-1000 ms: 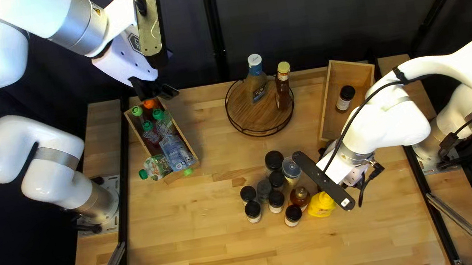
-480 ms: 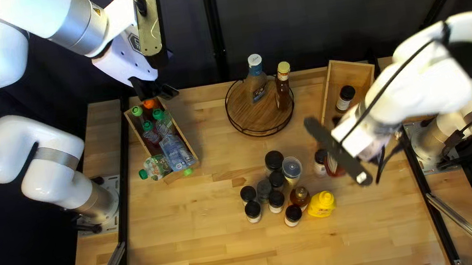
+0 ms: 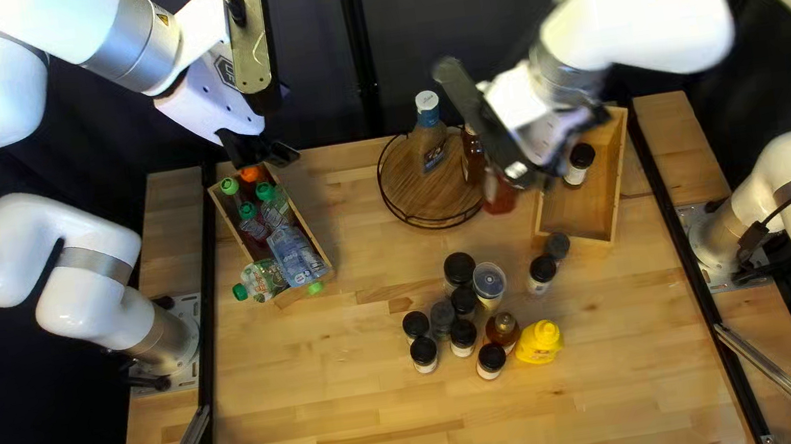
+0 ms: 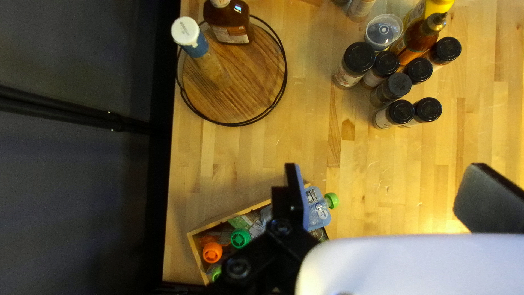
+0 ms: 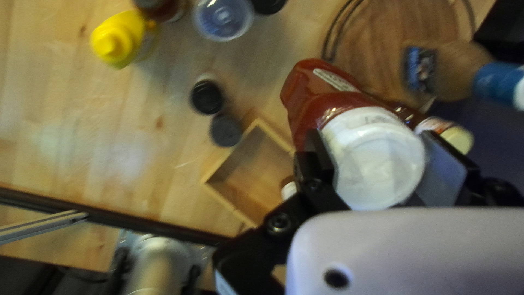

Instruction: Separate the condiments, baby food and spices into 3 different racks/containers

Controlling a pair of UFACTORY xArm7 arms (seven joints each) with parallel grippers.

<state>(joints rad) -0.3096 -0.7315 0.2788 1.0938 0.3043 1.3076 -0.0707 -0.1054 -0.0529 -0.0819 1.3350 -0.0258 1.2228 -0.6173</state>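
Your right end effector (image 5: pixel 374 147) is closed onto the ketchup bottle (image 5: pixel 327 104), one finger each side of its white cap (image 5: pixel 376 164). Gap is cap-width. Top grip probably chosen so the base lands first and the fingers stay above the neighbours.

Bottle's at the right edge of the round rack (image 3: pixel 418 198) in the top left view, seemingly raised off the bench (image 3: pixel 337 395); clearance I can't tell. Cap end points up into the grip, base points down and away from the wrist. Long axis runs roughly along the fingers, looks a bit off vertical.

Rack carries the dressing bottle (image 3: pixel 429 140) and brown sauce bottle (image 3: pixel 473 154), so I read it as condiments. Pouches (image 3: pixel 294 252) in the left box (image 4: pixel 229 217) make that baby food; the lone jar (image 3: pixel 578 162) makes the right box (image 3: pixel 575 215) spices. Mustard bottle (image 3: pixel 539 342) and the jar cluster (image 3: pixel 423 352) need sorting.

Left end effector (image 4: pixel 387 191) is wide open, holding nothing, parked high by the left box, likely to leave you room.

Next: square the bottle up, then lower it inside the rim. Watch the brown sauce bottle, it could get knocked.
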